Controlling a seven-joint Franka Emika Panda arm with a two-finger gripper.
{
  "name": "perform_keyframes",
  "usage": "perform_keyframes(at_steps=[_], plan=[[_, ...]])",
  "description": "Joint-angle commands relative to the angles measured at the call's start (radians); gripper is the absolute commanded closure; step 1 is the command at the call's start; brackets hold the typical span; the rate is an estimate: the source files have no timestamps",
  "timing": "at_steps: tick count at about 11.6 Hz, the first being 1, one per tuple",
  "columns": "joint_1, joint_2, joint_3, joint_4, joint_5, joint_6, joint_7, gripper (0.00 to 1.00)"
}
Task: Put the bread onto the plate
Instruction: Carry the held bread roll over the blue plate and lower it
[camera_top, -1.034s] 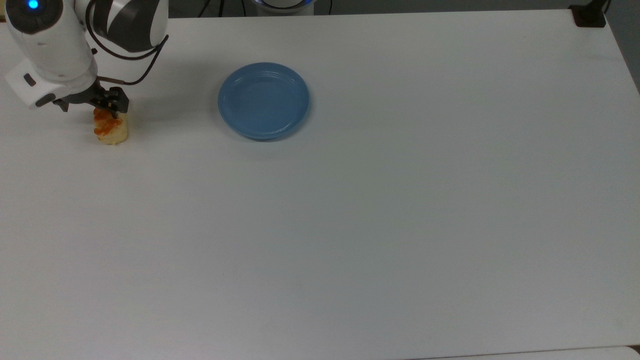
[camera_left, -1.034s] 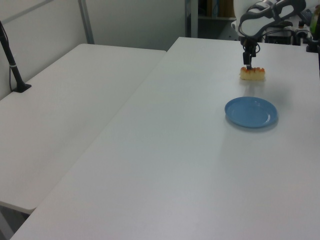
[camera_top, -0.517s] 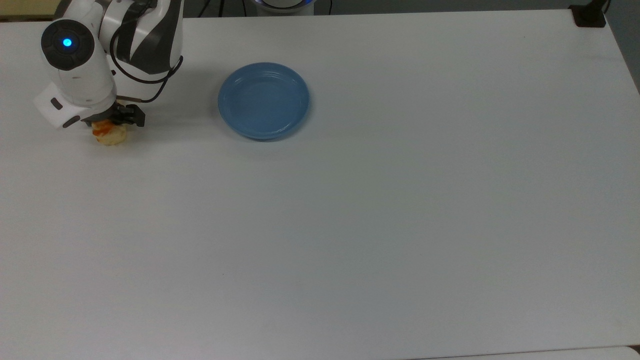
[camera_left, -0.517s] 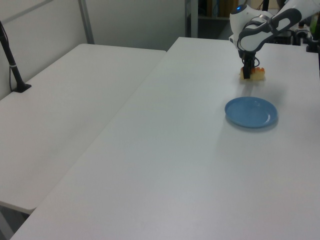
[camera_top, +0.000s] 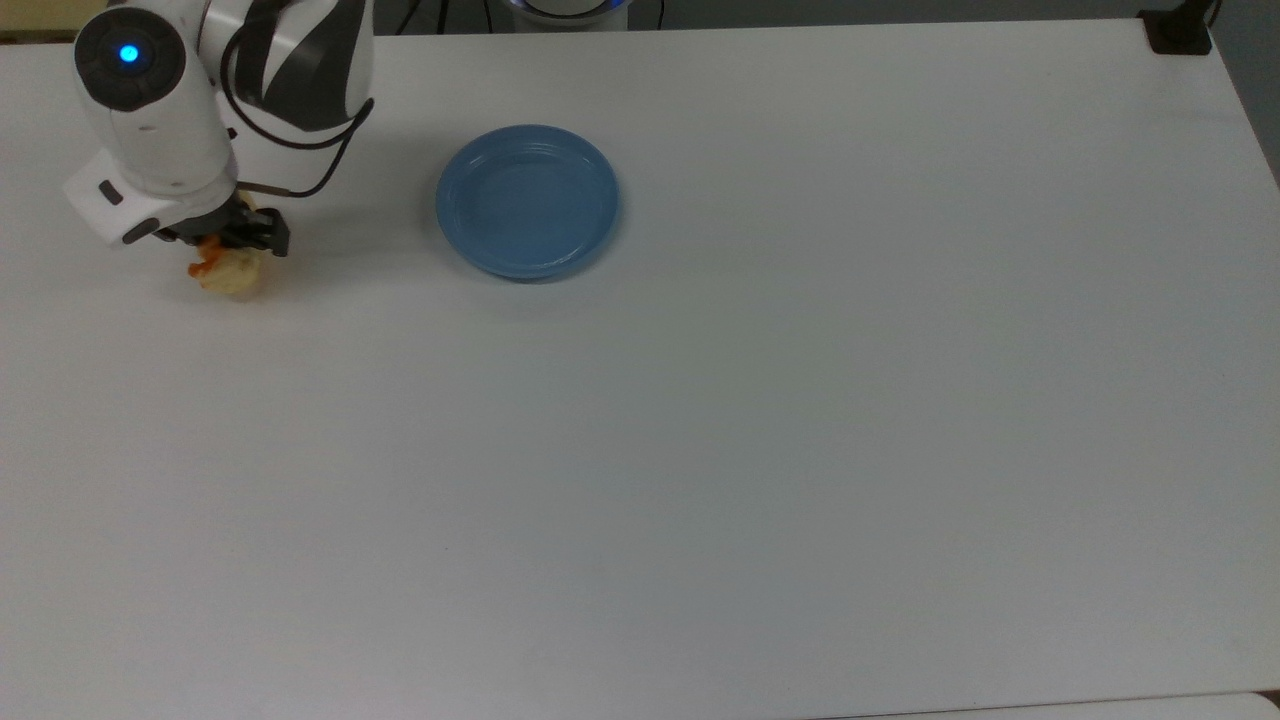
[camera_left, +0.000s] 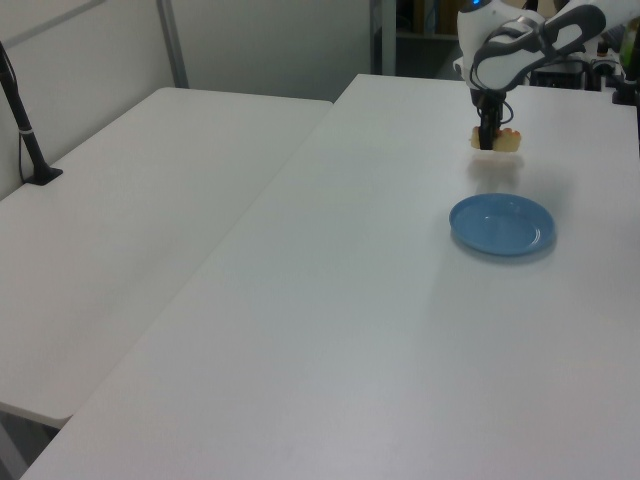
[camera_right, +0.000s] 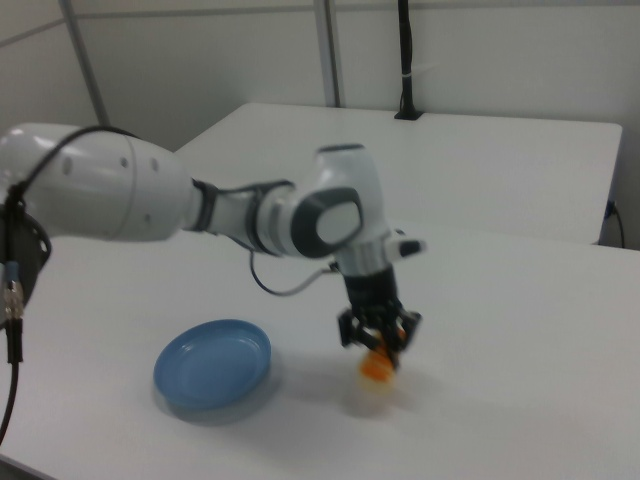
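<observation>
My gripper (camera_top: 222, 245) is shut on the bread (camera_top: 232, 274), a pale-yellow roll with orange glaze, near the top view's left edge. In the left view the bread (camera_left: 505, 141) hangs a little above the table in the gripper (camera_left: 488, 138), with its shadow beneath. The right view shows the gripper (camera_right: 377, 345) pointing straight down with the bread (camera_right: 377, 366) between the fingers. The round blue plate (camera_top: 527, 200) lies empty on the white table, to the top view's right of the bread. It also appears as the plate (camera_left: 501, 223) and the plate (camera_right: 213, 368).
The white table (camera_top: 700, 450) stretches wide to the top view's right and bottom. A black post base (camera_top: 1180, 30) stands at its upper right corner. A second white table (camera_left: 130, 230) adjoins it in the left view, with a black pole (camera_left: 25, 130) on it.
The hand came down to the bread and closed on it. In the left view the bread has risen off the table.
</observation>
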Motion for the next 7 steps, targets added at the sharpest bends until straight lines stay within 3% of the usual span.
perform_keyframes(at_steps=[1, 5, 7], plan=[[0.164, -0.099, -0.003, -0.027, 0.069, -0.139, 0.066, 0.7], [0.394, -0.154, -0.003, -0.035, 0.095, -0.361, 0.092, 0.68], [0.456, -0.154, -0.005, -0.053, 0.095, -0.395, 0.115, 0.65]])
